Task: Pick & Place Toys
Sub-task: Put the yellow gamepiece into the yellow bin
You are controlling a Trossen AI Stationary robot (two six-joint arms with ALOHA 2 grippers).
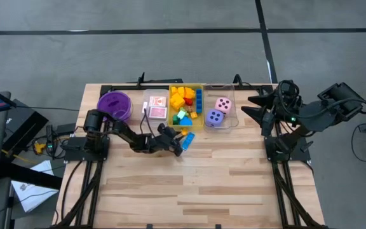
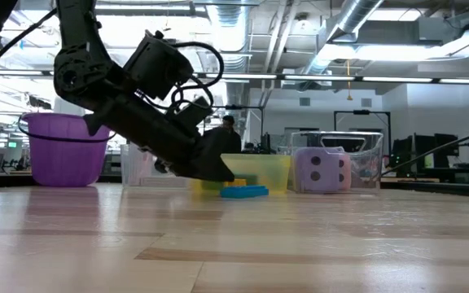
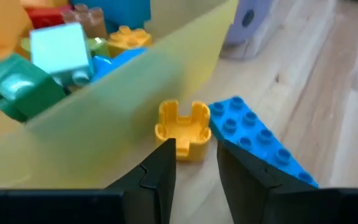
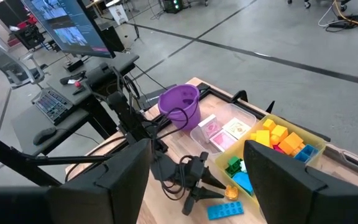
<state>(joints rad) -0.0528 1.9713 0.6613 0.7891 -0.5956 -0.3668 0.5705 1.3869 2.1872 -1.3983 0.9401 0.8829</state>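
Left gripper (image 3: 194, 152), jaws part-open and empty, is just short of small yellow plastic block (image 3: 183, 129) lying beside yellow translucent bin (image 3: 135, 87), apparently lining up to grasp it.

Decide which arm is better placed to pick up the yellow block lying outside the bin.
Left. Its claw is down at the yellow block, beside the blue block. The right claw waits off at the table's edge.

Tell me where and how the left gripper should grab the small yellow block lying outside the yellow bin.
Probably across the yellow block's two flat side walls, coming from the open table side, since the yellow bin wall stands right behind it and the blue block crowds one side. The left gripper already faces it.
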